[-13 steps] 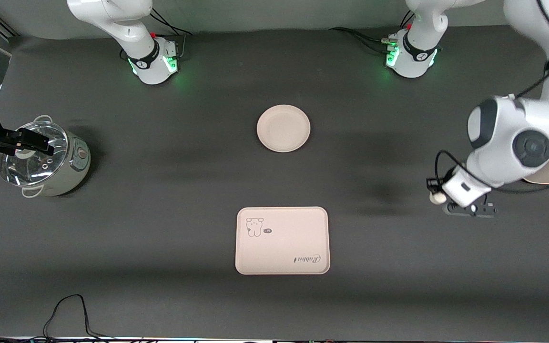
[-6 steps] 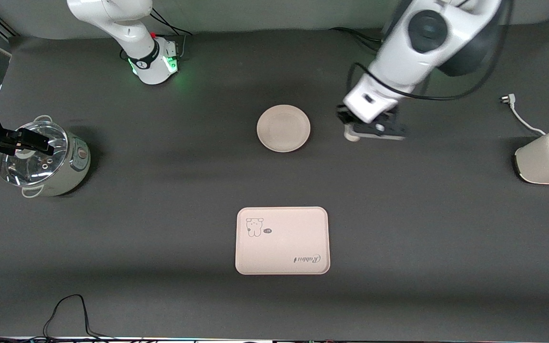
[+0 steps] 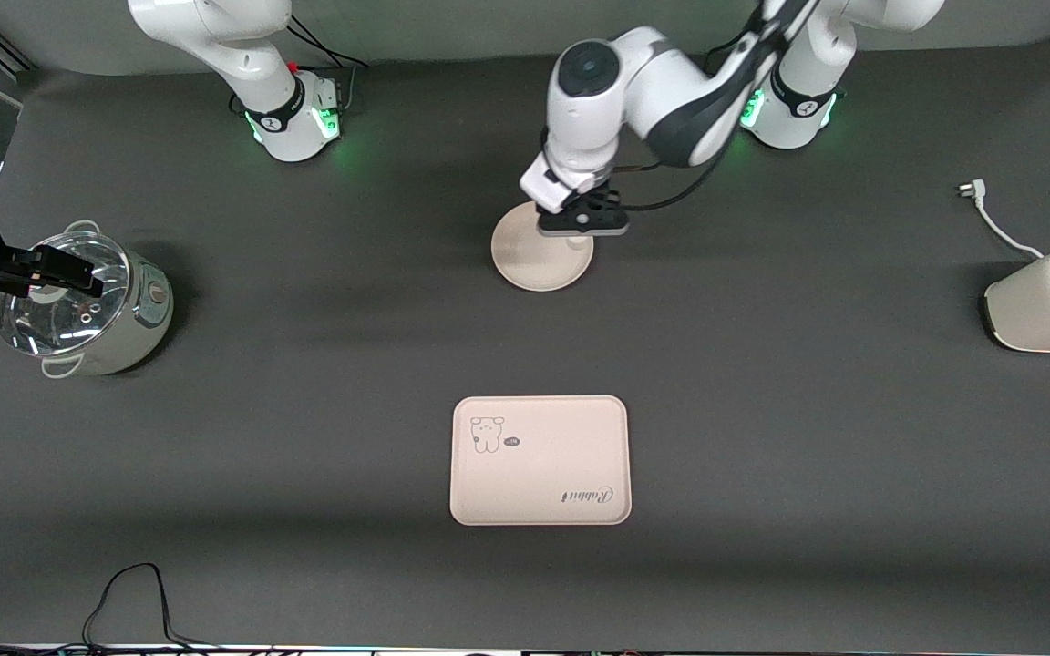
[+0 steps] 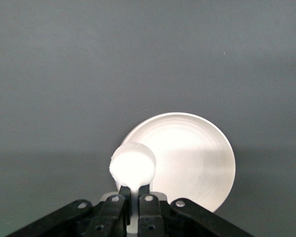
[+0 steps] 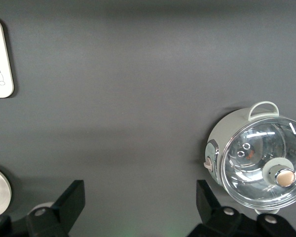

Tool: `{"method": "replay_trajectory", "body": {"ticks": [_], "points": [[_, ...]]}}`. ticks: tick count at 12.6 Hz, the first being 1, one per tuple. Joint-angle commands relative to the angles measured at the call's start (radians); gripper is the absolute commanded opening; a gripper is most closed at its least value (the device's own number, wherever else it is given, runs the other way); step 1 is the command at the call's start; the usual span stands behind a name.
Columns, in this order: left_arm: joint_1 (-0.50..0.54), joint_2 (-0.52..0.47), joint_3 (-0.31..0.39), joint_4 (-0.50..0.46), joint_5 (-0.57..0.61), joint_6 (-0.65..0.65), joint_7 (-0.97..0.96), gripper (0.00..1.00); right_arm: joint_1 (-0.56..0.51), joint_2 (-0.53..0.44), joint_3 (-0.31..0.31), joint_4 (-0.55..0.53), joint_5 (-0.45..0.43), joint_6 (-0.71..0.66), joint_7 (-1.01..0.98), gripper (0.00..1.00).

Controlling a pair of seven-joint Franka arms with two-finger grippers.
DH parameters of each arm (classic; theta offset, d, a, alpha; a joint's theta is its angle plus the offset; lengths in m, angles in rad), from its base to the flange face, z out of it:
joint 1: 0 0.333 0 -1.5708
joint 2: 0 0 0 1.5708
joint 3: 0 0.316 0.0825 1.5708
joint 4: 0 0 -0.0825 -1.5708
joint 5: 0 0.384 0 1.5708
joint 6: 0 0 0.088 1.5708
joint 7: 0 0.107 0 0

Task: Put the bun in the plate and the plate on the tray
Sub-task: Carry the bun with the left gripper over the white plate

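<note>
Dark grey matte tabletop point(image 3: 306, 383) under even overhead light

The cloth-like surface fills nearly the whole front view, with soft broad shadow bands lying across it. A pale grey wall strip point(image 3: 452, 27) runs along its edge by the arm bases, where green lamp glow tints the cloth. A thin black cable point(image 3: 128, 597) loops at the edge nearest the front camera.

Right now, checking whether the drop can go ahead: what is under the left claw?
The left claw, shut on the bun, hangs over the plate. The wrist view shows bare plate beneath; the front view hides part of the bun under the claw.
</note>
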Motion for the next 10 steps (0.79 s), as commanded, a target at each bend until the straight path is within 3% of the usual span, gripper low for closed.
{"method": "replay_trajectory", "body": {"ticks": [1,5,6,7,10], "points": [[-0.078,0.138,0.023,0.023,0.124,0.070,-0.136,0.00,-0.004,-0.015,0.006,-0.011,-0.018,-0.006,0.001,1.00],[-0.082,0.223,0.023,0.029,0.164,0.127,-0.209,0.00,-0.004,-0.015,0.006,-0.014,-0.018,-0.006,0.001,1.00],[-0.077,0.223,0.025,0.030,0.164,0.125,-0.203,0.56,-0.004,-0.015,0.006,-0.014,-0.018,-0.006,0.001,1.00],[-0.073,0.218,0.025,0.030,0.164,0.115,-0.201,1.00,-0.004,-0.015,0.006,-0.014,-0.018,-0.006,0.001,1.00],[-0.073,0.223,0.025,0.030,0.164,0.130,-0.201,1.00,-0.004,-0.015,0.006,-0.018,-0.018,-0.006,0.001,1.00]]}}
